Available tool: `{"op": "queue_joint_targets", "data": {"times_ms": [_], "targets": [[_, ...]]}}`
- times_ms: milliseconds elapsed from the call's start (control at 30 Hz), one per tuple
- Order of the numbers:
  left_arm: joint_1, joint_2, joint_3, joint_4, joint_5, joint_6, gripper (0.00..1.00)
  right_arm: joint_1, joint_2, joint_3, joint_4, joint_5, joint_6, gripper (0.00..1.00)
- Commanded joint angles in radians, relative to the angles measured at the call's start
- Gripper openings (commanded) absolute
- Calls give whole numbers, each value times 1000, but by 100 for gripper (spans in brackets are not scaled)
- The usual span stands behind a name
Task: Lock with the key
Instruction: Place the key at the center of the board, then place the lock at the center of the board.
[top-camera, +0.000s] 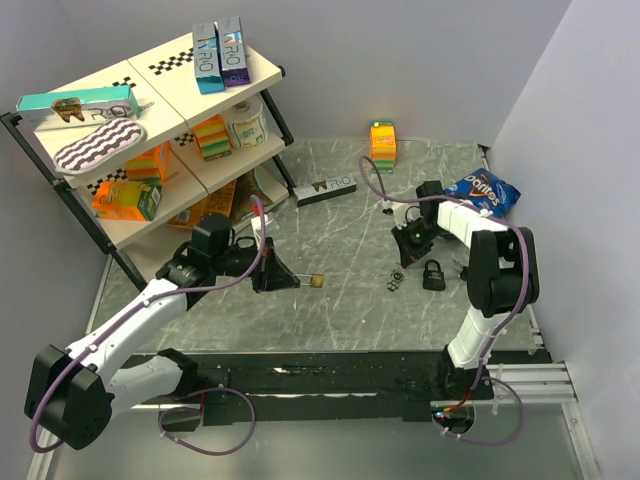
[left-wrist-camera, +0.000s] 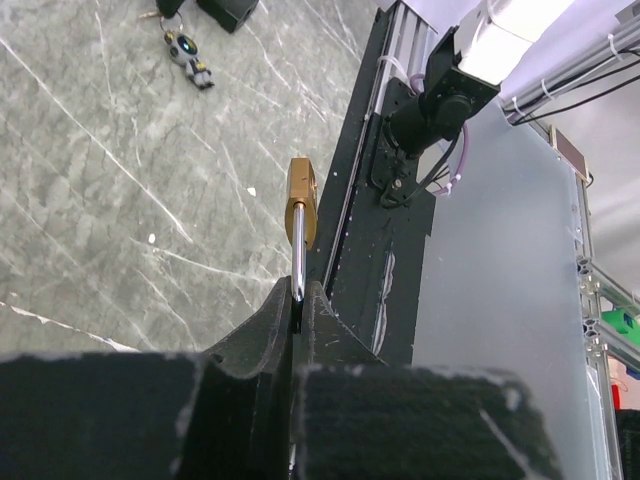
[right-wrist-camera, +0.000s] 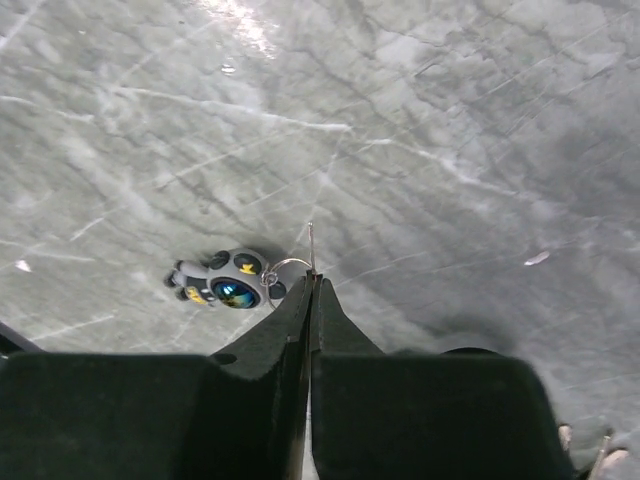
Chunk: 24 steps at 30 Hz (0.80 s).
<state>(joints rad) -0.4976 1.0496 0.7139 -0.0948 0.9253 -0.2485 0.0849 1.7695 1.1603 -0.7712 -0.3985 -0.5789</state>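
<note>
The lock (top-camera: 316, 281), a brass-yellow padlock, is held out sideways above the table by my left gripper (top-camera: 290, 279), which is shut on its shackle. In the left wrist view the brass body (left-wrist-camera: 302, 198) sticks out beyond the shut gripper (left-wrist-camera: 298, 290). My right gripper (top-camera: 403, 260) is shut on the key, which shows edge-on as a thin metal blade (right-wrist-camera: 311, 245) poking past the gripper (right-wrist-camera: 311, 282). A ring joins it to a small grey charm (right-wrist-camera: 224, 280), low by the table. The charm also shows in the top view (top-camera: 395, 281) and the left wrist view (left-wrist-camera: 190, 50). Lock and key are well apart.
An all-black padlock (top-camera: 433, 275) lies just right of the charm. A shelf rack (top-camera: 110, 250) with boxes stands at the back left. A black and white box (top-camera: 325, 188), an orange carton (top-camera: 383, 143) and a blue chip bag (top-camera: 483, 190) lie at the back. A black rail (top-camera: 330, 375) runs along the near edge.
</note>
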Motion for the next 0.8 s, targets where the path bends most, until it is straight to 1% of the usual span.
{"op": "queue_joint_targets", "data": {"times_ms": [0,67,100,133,167,200,267,300,333,400,500,533,567,633,667,733,767], "targets": [[2,-10,-4,40,7,-1,1,-4,31,71,-8,20,-35,22],[2,-3,-4,35,4,-11,1,-4,21,78,-19,-11,-19,42],[2,0,-1,30,1,-14,1,-5,-8,79,-19,-22,-13,59],[2,9,5,17,0,-23,1,-4,-27,82,-19,-34,-6,67],[1,15,10,9,0,-29,1,-4,-47,88,-17,-48,-6,69],[2,24,15,1,3,-40,1,-4,-92,105,-14,-80,-4,77],[2,58,32,-14,33,-83,1,-2,-146,117,-1,-123,-9,84],[2,72,38,-19,47,-96,1,-1,-206,125,19,-167,-7,90],[2,93,47,-22,56,-139,1,7,-235,127,29,-192,1,91],[4,113,64,-33,69,-175,1,32,-317,131,36,-246,14,92],[5,139,81,-23,75,-251,1,140,-413,105,41,-243,17,93],[5,153,82,-19,78,-303,1,182,-438,90,49,-231,19,94],[5,161,85,0,84,-326,1,263,-482,61,55,-218,17,95],[7,174,87,16,104,-374,1,353,-519,35,79,-180,21,98],[7,176,87,27,115,-380,1,440,-538,24,79,-166,17,99],[7,184,85,32,115,-402,1,513,-538,30,61,-125,5,99],[8,185,84,36,122,-408,1,576,-535,35,55,-117,1,99]]}}
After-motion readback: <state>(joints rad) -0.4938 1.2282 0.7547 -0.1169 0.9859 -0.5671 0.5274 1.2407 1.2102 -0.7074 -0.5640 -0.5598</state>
